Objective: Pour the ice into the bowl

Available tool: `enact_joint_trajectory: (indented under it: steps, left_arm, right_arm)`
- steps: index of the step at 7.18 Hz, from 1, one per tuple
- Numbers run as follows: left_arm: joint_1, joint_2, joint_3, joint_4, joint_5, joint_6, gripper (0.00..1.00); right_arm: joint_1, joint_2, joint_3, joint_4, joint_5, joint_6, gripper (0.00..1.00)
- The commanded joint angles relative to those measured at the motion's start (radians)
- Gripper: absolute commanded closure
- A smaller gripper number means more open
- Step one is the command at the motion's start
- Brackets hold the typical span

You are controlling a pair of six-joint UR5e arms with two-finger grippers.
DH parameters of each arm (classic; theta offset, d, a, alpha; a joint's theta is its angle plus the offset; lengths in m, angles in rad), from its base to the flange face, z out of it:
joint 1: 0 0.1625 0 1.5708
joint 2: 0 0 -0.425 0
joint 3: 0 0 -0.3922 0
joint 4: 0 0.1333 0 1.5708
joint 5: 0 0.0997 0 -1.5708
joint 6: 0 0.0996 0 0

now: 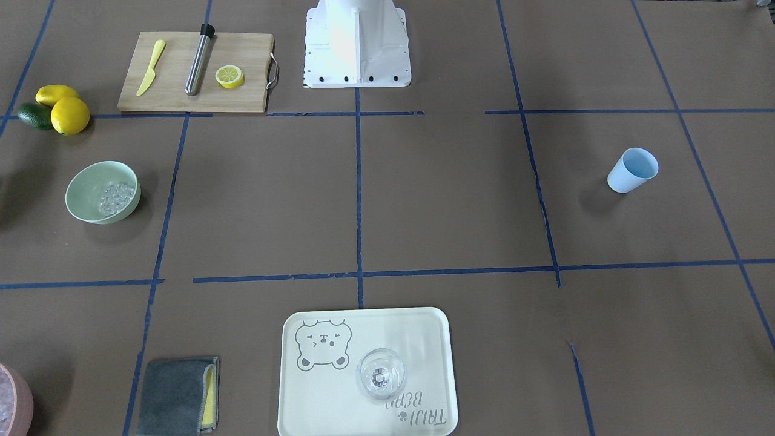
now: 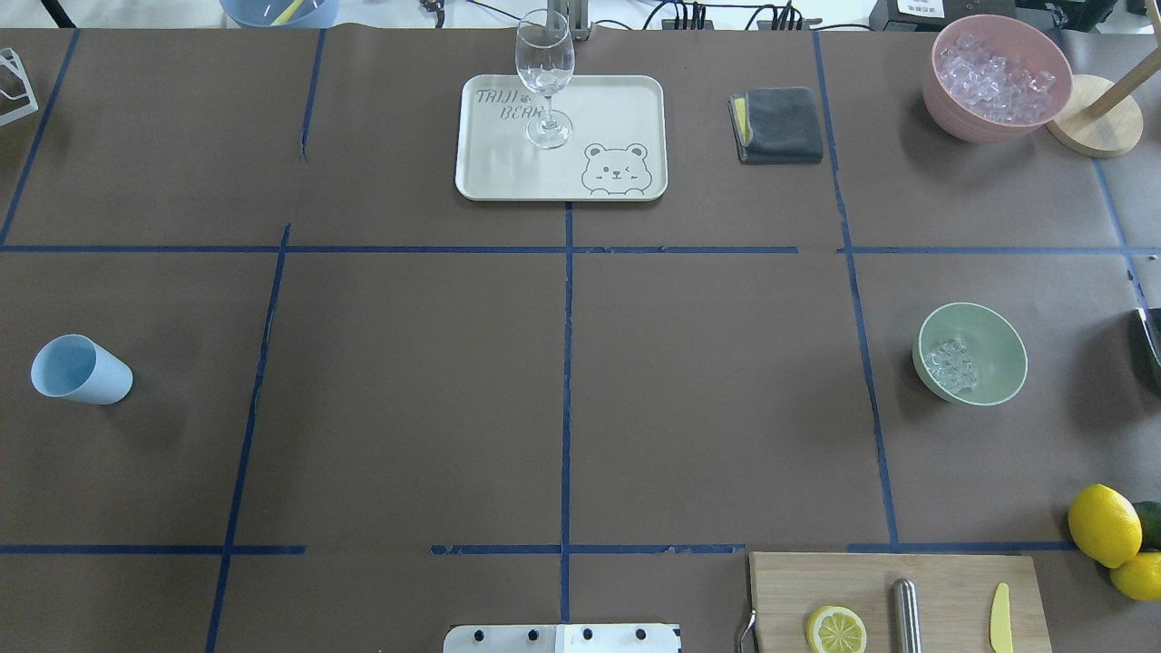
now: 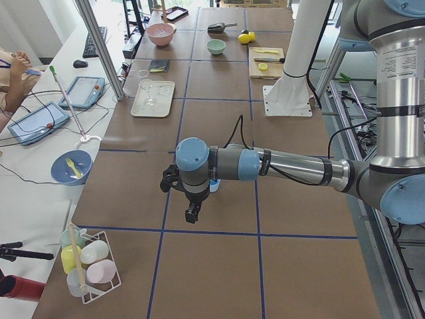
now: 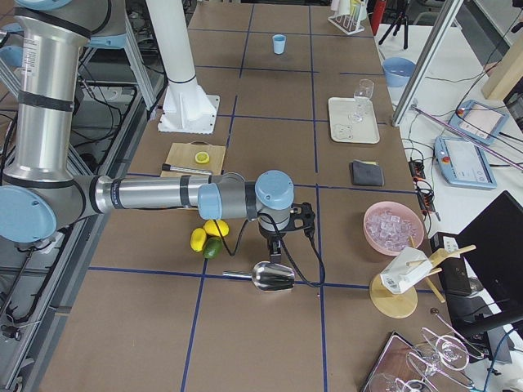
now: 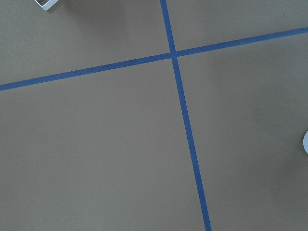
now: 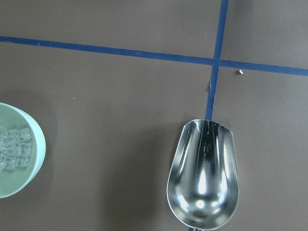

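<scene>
**Front-facing view:** The round pale mint-green matte bowl (image 1: 82, 203) stands upright on the brown-papered bench (image 1: 424, 200). The ice (image 1: 115, 198), a cluster of small clear cubes, lies inside it against 1 side. No arm shows here.

**Overhead view:** The ice is again seen within the bowl. The round pink tub (image 2: 943, 95), well apart, holds a larger heap of cubes.

**Left side view:** The left end effector (image 3: 192, 211) hangs over bare bench, well apart from the bowl. Whether its fingers are spread or pressed together cannot be told.

**Right side view:** The right end effector (image 4: 274, 247) hangs high above the shiny steel scoop (image 4: 274, 277), which lies on the bench. Its finger state cannot be told either.

**Left wrist view:** Bench and blue tape lines (image 5: 185, 120) show, with a white object at the top left and a cup's edge at the right.

**Right wrist view:** The scoop lies empty, and the bowl with its ice sits apart at the frame's left edge.

**Assessment:** The pour looks complete, and the step in hand is probably withdrawal. The right arm should stay high during any sideways travel. That way the scoop is not dragged and the bowl is not knocked.
</scene>
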Motion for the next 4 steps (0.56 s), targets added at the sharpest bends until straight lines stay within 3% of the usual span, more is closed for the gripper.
enact_joint_trajectory:
  steps: [1, 4]
  left_arm:
    - [0.005, 0.03, -0.003, 0.004, 0.003, -0.102, 0.0]
    - [-0.002, 0.049, -0.01, -0.002, 0.003, -0.144, 0.0]
  right_arm:
    - [0.001, -0.002, 0.005, -0.002, 0.0, 0.002, 0.0]
    - [0.0, -0.003, 0.0, 0.0, 0.008, 0.005, 0.0]
